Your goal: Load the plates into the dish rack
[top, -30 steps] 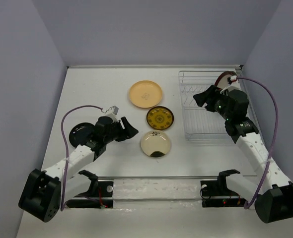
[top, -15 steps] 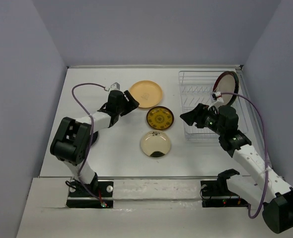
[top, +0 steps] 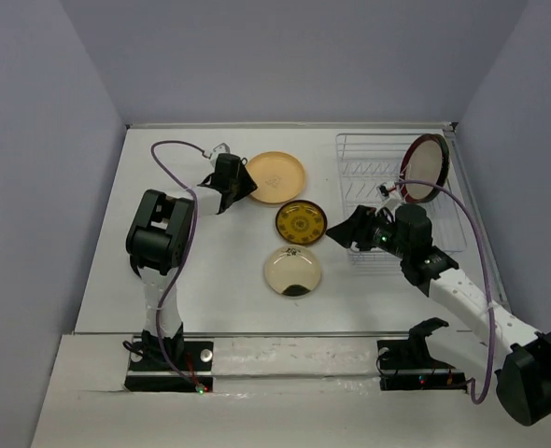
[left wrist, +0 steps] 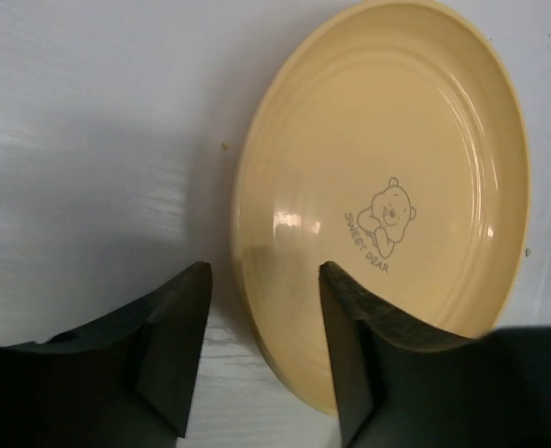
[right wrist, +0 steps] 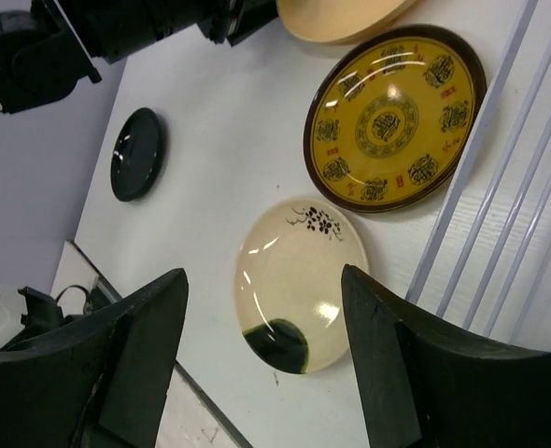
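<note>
One plate is loaded and four in view lie flat on the desk, left to do. At the left, the left end effector straddles the rim of the orange-yellow plate, jaws apart with a finger on either side and nothing gripped yet; this looks like the pick in hand. In the middle, the dark patterned plate and the cream plate lie untouched. The right end effector hangs above them, wide open and empty, beside the dish rack. At the rack's far right, the red-rimmed plate stands on edge.
</note>
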Controlling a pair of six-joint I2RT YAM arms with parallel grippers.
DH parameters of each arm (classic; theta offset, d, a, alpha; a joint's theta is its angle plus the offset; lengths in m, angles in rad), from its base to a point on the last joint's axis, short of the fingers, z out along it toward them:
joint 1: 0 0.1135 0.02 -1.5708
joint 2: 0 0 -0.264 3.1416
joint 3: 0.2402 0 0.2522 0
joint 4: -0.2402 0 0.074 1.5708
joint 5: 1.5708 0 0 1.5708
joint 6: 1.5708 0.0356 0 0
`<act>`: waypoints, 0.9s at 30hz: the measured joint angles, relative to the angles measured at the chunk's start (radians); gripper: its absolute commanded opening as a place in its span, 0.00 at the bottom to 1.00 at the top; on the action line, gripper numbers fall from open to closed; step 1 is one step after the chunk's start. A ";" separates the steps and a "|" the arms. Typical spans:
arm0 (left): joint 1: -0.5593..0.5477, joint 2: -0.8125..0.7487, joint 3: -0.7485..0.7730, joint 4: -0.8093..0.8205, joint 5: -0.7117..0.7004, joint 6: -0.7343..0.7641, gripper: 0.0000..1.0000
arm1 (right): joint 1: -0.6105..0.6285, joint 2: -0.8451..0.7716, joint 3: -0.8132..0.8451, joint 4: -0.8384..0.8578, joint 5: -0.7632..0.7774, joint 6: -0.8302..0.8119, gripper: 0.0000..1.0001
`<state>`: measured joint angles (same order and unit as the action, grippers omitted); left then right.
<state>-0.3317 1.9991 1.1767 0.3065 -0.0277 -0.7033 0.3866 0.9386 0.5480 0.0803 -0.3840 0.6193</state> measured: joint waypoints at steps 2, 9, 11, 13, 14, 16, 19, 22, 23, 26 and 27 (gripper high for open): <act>0.000 0.021 0.023 -0.009 -0.008 0.005 0.32 | 0.020 0.016 -0.009 0.002 -0.003 0.003 0.72; 0.020 0.039 0.042 -0.011 -0.034 0.004 0.05 | 0.027 0.050 -0.006 0.010 -0.008 -0.018 0.72; 0.032 0.035 0.040 -0.011 -0.038 0.003 0.06 | 0.027 0.067 -0.003 0.012 -0.008 -0.033 0.73; 0.047 0.020 0.033 -0.008 -0.047 0.007 0.06 | 0.027 0.093 0.003 0.013 -0.011 -0.046 0.77; 0.056 0.002 0.020 -0.010 -0.056 0.015 0.06 | 0.027 0.110 0.010 0.014 -0.016 -0.055 0.79; 0.070 -0.072 -0.020 -0.009 -0.067 0.025 0.06 | 0.027 0.138 0.025 0.014 -0.026 -0.067 0.82; 0.085 -0.202 -0.072 0.000 -0.074 0.034 0.06 | 0.027 0.183 0.072 0.010 -0.053 -0.091 0.85; 0.081 -0.381 -0.133 0.050 -0.077 0.041 0.06 | 0.027 0.223 0.140 0.006 -0.073 -0.108 0.86; 0.074 -0.465 -0.166 0.091 -0.074 0.043 0.06 | 0.027 0.235 0.164 0.007 -0.080 -0.113 0.86; 0.061 -0.648 -0.270 0.163 -0.046 0.039 0.06 | 0.027 0.269 0.241 0.004 -0.102 -0.122 0.86; 0.054 -0.703 -0.305 0.180 -0.035 0.038 0.06 | 0.027 0.275 0.262 0.002 -0.108 -0.123 0.86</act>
<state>-0.2775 1.2964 0.8719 0.4870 -0.0628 -0.6651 0.4141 1.2133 0.8097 0.0826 -0.4919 0.4961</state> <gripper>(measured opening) 0.109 0.858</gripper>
